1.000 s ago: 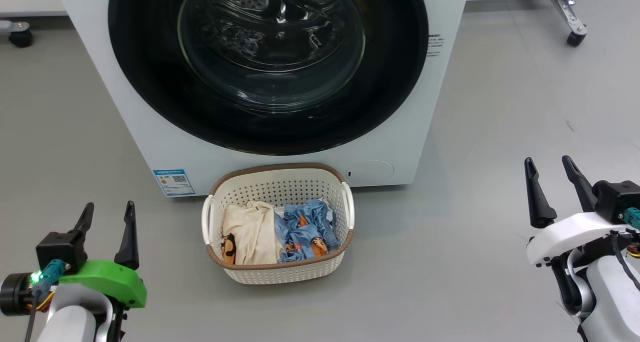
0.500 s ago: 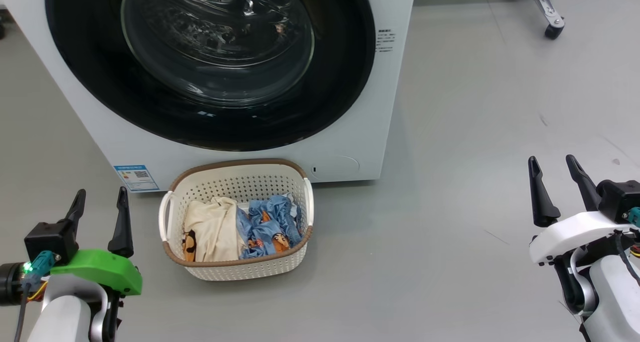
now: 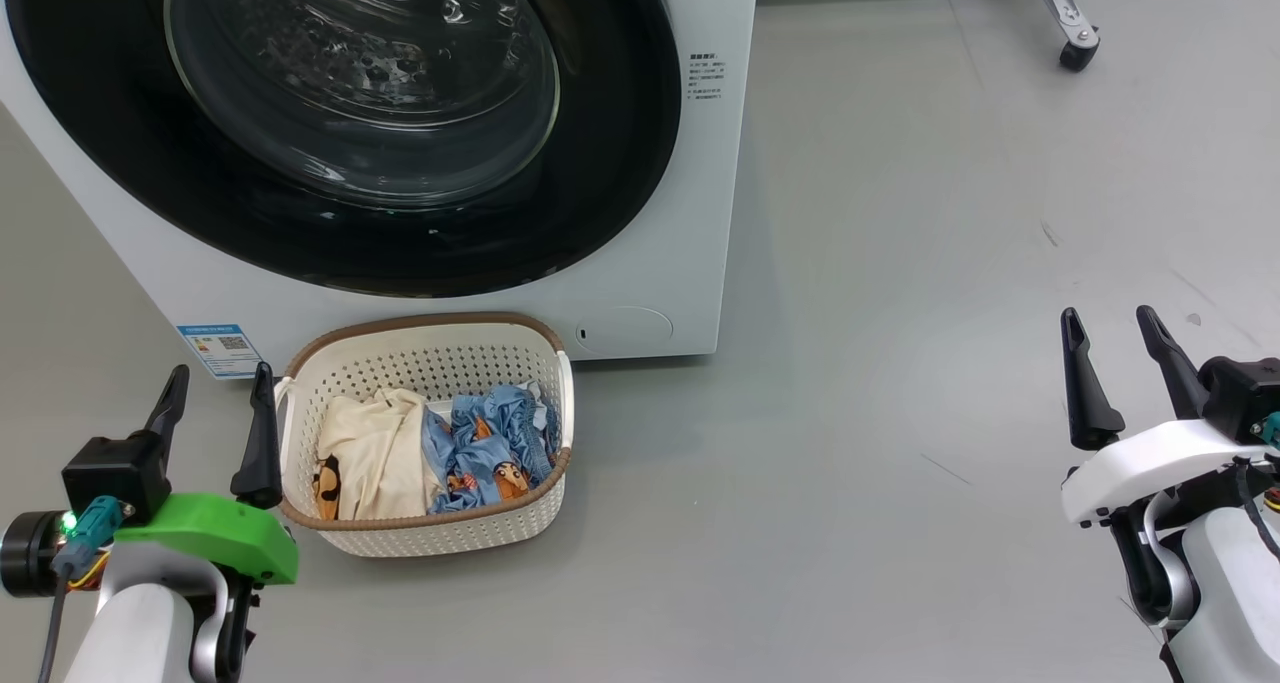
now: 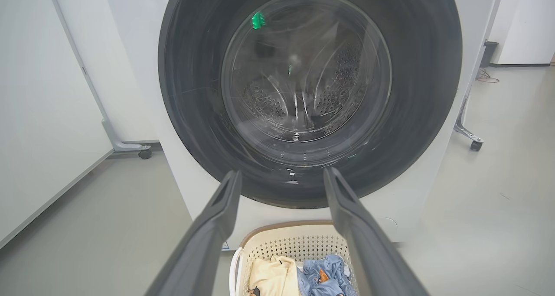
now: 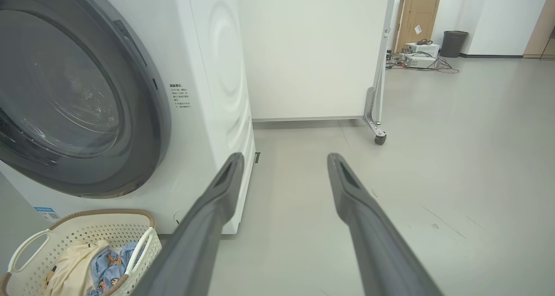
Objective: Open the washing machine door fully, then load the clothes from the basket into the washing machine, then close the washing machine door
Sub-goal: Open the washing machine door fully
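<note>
The white washing machine (image 3: 690, 213) stands ahead on the left, its round black-rimmed door (image 3: 600, 163) shut flat against the front. On the floor before it sits the cream basket (image 3: 440, 538), holding the clothes: a cream garment (image 3: 370, 453) and light blue printed ones (image 3: 490, 453). My left gripper (image 3: 220, 393) hangs open just left of the basket, nothing between its fingers. My right gripper (image 3: 1110, 333) is open far to the right over bare floor. The left wrist view faces the door (image 4: 416, 92) and the basket (image 4: 290, 244); the right wrist view shows the machine's side (image 5: 217, 70) and the basket (image 5: 86, 226).
A white partition on castors (image 5: 379, 138) stands behind the machine on the right, its wheel (image 3: 1075, 55) in the head view. Another wheeled panel (image 4: 143, 152) stands to the machine's left. A cardboard box (image 5: 416, 21) and a bin (image 5: 453, 42) are far back. Grey floor spreads to the right.
The whole head view has shifted, so the machine and basket now lie further left in it: the camera has turned right. Both grippers stay open and hold their places in the picture.
</note>
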Robot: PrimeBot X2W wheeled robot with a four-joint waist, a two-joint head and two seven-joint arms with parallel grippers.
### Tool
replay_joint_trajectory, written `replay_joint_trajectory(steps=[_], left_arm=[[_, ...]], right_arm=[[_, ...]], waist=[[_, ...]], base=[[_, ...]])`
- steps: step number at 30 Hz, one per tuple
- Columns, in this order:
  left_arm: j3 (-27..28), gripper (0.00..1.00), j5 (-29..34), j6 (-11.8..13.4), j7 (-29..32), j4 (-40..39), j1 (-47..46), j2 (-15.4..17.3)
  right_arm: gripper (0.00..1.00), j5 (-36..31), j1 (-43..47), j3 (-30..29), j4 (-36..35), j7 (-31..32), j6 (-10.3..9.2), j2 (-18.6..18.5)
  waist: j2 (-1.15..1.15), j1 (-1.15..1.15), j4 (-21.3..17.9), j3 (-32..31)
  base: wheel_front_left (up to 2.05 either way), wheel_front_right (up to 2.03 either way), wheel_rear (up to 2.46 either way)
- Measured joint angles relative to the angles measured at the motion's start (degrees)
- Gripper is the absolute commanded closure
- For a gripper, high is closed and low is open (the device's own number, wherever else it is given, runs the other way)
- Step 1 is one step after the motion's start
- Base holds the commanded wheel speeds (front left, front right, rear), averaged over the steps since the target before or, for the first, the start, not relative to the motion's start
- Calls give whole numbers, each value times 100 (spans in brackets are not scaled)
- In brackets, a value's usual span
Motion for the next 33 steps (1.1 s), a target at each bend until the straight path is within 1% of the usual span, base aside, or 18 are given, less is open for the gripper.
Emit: replay_joint_trajectory(steps=[10,12,33], left_arm=[[32,0,31,-9,0,0,3,-37],[32,0,46,-48,0,0,4,-44],[87,0,204,-102,0,-9,48,-93]], right_arm=[[0,-46,1,-11,0,0,1,59],[0,-46,1,-18,1,0,1,60],[0,-90,91,-80,8,0,20,93]], waist=[[0,0,-6,-30],[0,0,-5,-38],[0,0,39,-120]], base=[[26,26,-51],[12,12,-24],[1,1,-2]])
